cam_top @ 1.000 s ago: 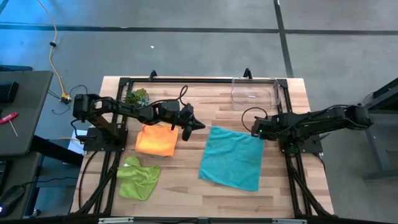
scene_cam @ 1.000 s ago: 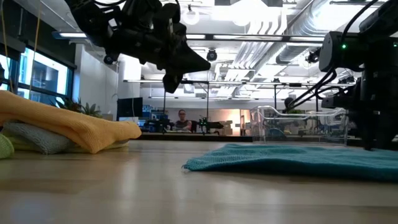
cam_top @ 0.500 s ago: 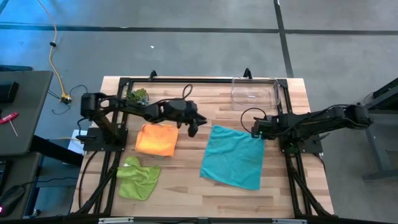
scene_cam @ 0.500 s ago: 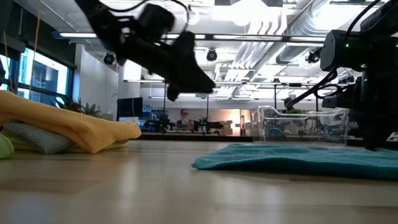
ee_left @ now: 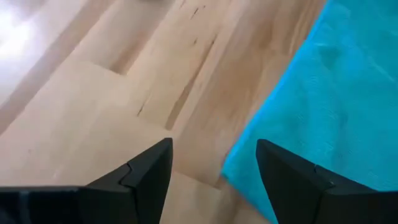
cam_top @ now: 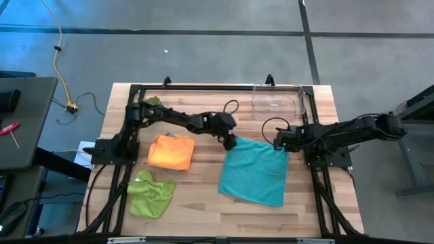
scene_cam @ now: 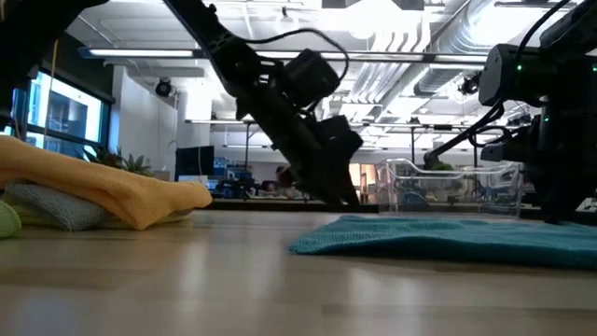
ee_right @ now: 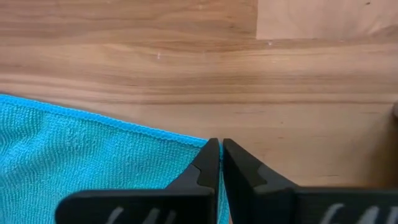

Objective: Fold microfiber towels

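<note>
Lying flat and spread near the middle of the desk [cam_top: 203,203], teal towel [cam_top: 255,171], with left pincer [cam_top: 230,143] just at its far-left corner, fingers apart with that corner between them, nothing yet gripped. Right pincer [cam_top: 277,141] at the far-right corner, pinched shut on the hem of the teal towel. Looks soft, light and limp: likely to sag and drag on the wood, best taken at the corners, right at the stitched edge, both corners lifted together. Orange towel [cam_top: 171,152] already folded to the left, stacked on a grey towel [scene_cam: 47,205] visible mainly in the low view; lime green towel [cam_top: 150,192] crumpled nearer the front. Left wrist view alone showing the corner between the parted fingers [ee_left: 146,177]; right wrist view alone showing the closed tips on the hem; high view alone giving the whole layout.
</note>
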Robot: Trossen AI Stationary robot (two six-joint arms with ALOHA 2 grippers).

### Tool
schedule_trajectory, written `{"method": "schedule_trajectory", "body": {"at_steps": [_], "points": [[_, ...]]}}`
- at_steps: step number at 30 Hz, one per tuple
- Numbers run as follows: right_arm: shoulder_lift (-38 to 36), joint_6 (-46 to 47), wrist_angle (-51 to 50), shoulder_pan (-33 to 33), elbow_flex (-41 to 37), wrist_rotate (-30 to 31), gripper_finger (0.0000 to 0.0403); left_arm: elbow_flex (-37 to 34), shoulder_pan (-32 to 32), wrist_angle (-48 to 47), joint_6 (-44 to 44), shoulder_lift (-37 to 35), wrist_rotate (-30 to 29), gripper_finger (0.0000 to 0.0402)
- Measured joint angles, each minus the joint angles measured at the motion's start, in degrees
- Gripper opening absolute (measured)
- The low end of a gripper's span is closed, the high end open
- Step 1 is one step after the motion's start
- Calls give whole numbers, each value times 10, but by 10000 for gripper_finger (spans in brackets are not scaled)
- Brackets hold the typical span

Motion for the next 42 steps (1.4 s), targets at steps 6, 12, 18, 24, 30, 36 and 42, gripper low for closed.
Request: {"method": "schedule_trajectory", "body": {"at_steps": [6,12,18,24,30,36,42], "points": [[0,-3,3,0,0,-1,0,2,-18,6,20,20,45,214],[0,-25,14,0,0,-2,0,4,-37,11,12,37,-5,197],[0,-63,39,0,0,-7,0,3,-52,19,19,42,-60,139],[0,-88,35,0,0,-3,0,2,-50,3,26,31,-57,17],[-17,-104,31,0,0,9,0,-1,-37,-44,61,0,-76,10],[-50,-128,32,0,13,32,0,-1,-25,-61,54,-8,-55,8],[-56,-170,35,0,46,65,0,0,-36,-56,49,-9,-44,2]]}}
